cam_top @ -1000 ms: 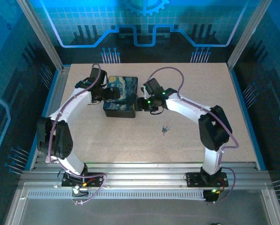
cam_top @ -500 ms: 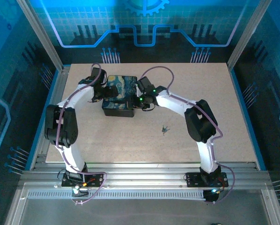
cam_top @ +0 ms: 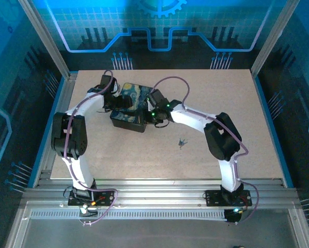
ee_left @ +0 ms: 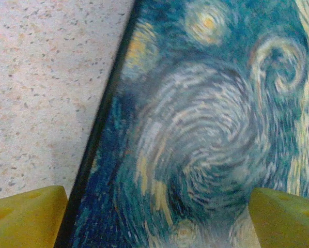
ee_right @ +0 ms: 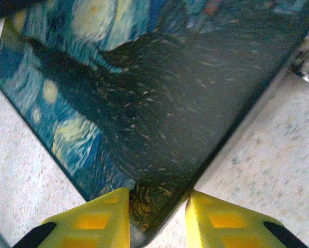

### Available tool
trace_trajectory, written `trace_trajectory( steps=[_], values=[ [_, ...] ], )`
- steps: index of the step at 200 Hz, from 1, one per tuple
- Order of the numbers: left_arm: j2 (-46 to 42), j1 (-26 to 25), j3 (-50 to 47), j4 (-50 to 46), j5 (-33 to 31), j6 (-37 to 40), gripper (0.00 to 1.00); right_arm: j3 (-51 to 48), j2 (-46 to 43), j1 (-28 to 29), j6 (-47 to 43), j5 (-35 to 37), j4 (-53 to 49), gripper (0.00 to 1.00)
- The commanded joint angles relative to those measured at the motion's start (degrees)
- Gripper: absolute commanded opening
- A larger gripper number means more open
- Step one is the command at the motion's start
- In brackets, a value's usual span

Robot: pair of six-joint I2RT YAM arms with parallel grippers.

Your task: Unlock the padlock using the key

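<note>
The dark box with the swirly blue-and-yellow lid (cam_top: 127, 109) sits skewed on the table. My left gripper (cam_top: 117, 103) hovers open over its lid (ee_left: 196, 129), with yellow fingertips (ee_left: 25, 219) spread wide; one is beside the box's left edge. My right gripper (cam_top: 153, 115) holds the box's near right corner (ee_right: 157, 204) between its yellow fingers (ee_right: 100, 219). A tiny dark metallic cluster (cam_top: 182, 142) lies on the table right of the box, too small to tell padlock from key. A blurred silvery bit (ee_right: 307, 64) lies beside the box's side.
The speckled tabletop (cam_top: 221, 103) stretches to the right and front of the box. Aluminium rails (cam_top: 159, 191) run along the near edge and metal posts stand at the back corners.
The box has turned clockwise and shifted slightly left. My right gripper has moved left onto its corner. The left arm has folded in closer. The small cluster has stayed put.
</note>
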Motion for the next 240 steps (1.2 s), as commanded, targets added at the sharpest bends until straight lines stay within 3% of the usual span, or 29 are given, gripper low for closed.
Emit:
trace_trajectory(
  steps=[1,61,98,174,208,240],
  values=[
    [0.6,-2.6,0.4,2.0,10.2,1.5,0.91,-2.4,-0.8,6.7,-0.4,-2.7,-1.2,0.3],
    [-0.3,-6.0,-1.5,2.5,11.3,0.3,0.91,-4.3,-2.7,10.4,2.1,1.7,-3.8,0.34],
    [-0.6,-6.2,-1.3,1.8,9.0,-1.7,0.92,-8.4,-5.0,7.9,3.2,2.8,-3.1,0.34],
    [-4.2,-6.1,5.0,-5.9,1.2,-3.3,0.99,-12.4,-14.0,4.3,-2.9,2.4,-5.5,0.5],
    [-6.5,-5.3,8.6,-13.0,-6.6,-5.7,0.99,-13.8,-18.5,3.0,-3.9,1.8,-6.6,0.55],
    [-12.2,-3.0,5.0,-17.3,-10.0,-8.3,0.99,-16.8,-20.9,-1.3,-3.1,0.9,-5.6,0.6]
  ],
)
